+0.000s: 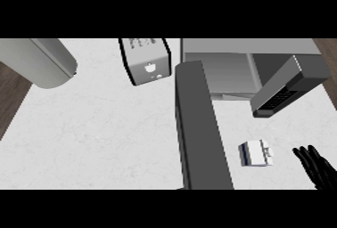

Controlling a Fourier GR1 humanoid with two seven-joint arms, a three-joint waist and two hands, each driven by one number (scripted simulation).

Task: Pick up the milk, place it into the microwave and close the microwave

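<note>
A small white milk carton (255, 153) with a blue side stands on the white counter, right of the microwave's open door (201, 129). The door is a long dark grey slab swung out toward me. The microwave (247, 67) sits at the back, its grey cavity open and bare. My right hand (316, 165) shows at the lower right edge, fingers straight and pointing up, a short gap right of the milk and not touching it. My left hand is out of view.
A grey cylindrical container (46, 62) lies at the back left. A black-edged white toaster-like appliance (146, 60) stands left of the microwave. The microwave's dark control panel (284, 89) juts out at the right. Wooden floor (10, 95) shows past the counter's left edge.
</note>
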